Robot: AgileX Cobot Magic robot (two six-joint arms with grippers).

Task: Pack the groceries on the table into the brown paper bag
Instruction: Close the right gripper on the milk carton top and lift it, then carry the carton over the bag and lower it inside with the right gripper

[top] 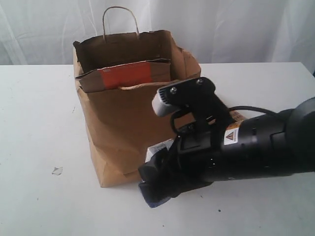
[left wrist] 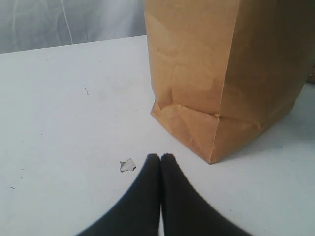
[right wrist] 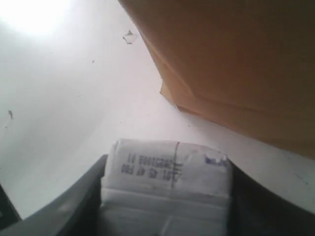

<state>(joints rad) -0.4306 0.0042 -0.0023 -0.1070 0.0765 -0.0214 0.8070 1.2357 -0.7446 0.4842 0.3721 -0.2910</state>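
**Carton gripped beside the bag, left fingers closed**

The right gripper (top: 153, 189) has its fingers (right wrist: 74, 209) set at a middling width, clamped on either side of the small white-blue carton (top: 161, 146). In the right wrist view the carton (right wrist: 167, 177) fills the gap between the two dark fingers, with a line of printed date code across its white end. Its underside hangs well clear of the counter (top: 39, 123). The carton is held in front of the brown paper bag (top: 123, 128), on the side facing the counter's near edge.

The bag stands upright around the middle of the counter, mouth open, with one twisted paper handle (top: 120, 19) rising above its back wall. Inside, the small kraft pouch with orange label (top: 125, 74) leans against the front wall, and its top shows at the rim.

The left gripper (left wrist: 160, 160) has its fingers pressed together tip to tip. It sits well above bare counter (left wrist: 59, 98), away from the bag. A small pale scrap (left wrist: 127, 165) (top: 57, 170) lies on the counter beyond those fingertips, toward the counter's left edge from the bag.
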